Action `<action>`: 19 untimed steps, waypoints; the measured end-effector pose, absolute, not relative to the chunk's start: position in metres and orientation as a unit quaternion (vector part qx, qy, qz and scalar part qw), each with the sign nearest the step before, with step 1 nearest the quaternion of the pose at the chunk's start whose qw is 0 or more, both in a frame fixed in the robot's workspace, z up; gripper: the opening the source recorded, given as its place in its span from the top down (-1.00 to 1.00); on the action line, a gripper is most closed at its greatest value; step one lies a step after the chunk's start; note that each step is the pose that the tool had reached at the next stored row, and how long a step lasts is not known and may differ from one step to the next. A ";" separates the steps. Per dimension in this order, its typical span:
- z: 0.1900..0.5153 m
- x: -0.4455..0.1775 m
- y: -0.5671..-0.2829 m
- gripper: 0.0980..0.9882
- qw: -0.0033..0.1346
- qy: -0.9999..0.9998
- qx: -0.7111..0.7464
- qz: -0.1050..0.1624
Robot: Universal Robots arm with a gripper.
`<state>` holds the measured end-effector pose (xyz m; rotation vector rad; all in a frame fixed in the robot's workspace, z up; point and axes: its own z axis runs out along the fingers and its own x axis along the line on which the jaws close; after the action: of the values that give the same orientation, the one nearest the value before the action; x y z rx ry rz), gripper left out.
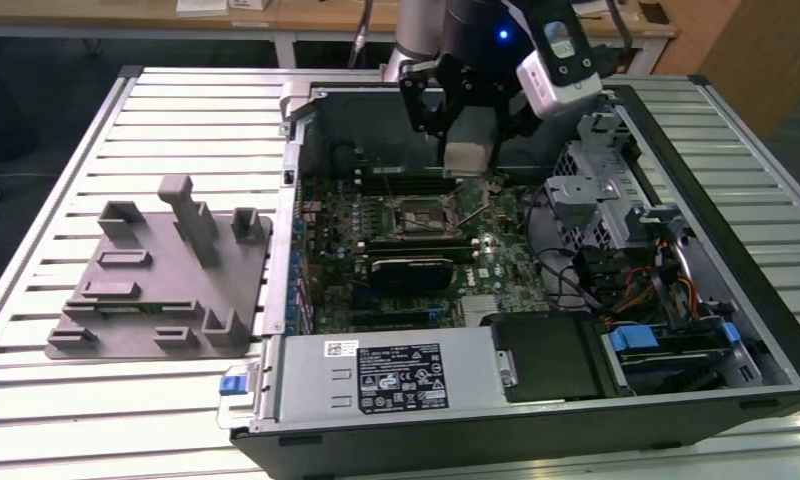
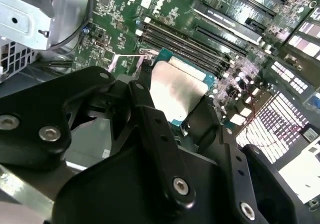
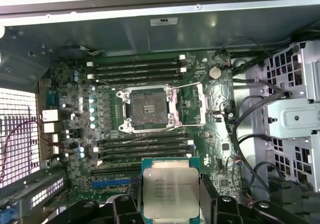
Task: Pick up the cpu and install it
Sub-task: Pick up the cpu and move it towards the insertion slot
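Robot gripper [image 1: 466, 150] hangs over an open computer case [image 1: 507, 440], its black fingers [image 3: 210, 199] clamped wide on opposite edges of the cpu [image 3: 170, 191]. The chip is held silvery plate outward above the green motherboard [image 3: 215, 129], apart from the open socket [image 3: 147, 108]. A grey fixture plate [image 1: 160, 290] sits on the slatted table [image 1: 187, 120] beside the case.
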<state>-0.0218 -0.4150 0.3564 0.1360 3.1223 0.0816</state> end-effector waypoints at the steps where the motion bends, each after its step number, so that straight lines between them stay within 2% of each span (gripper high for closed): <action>1: 0.355 -0.022 -0.415 0.00 0.008 0.999 0.043 0.026; 19: 0.322 -0.022 -0.415 0.00 0.008 0.999 0.044 0.026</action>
<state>-0.0218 -0.4150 0.3218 0.1360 3.1223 0.0816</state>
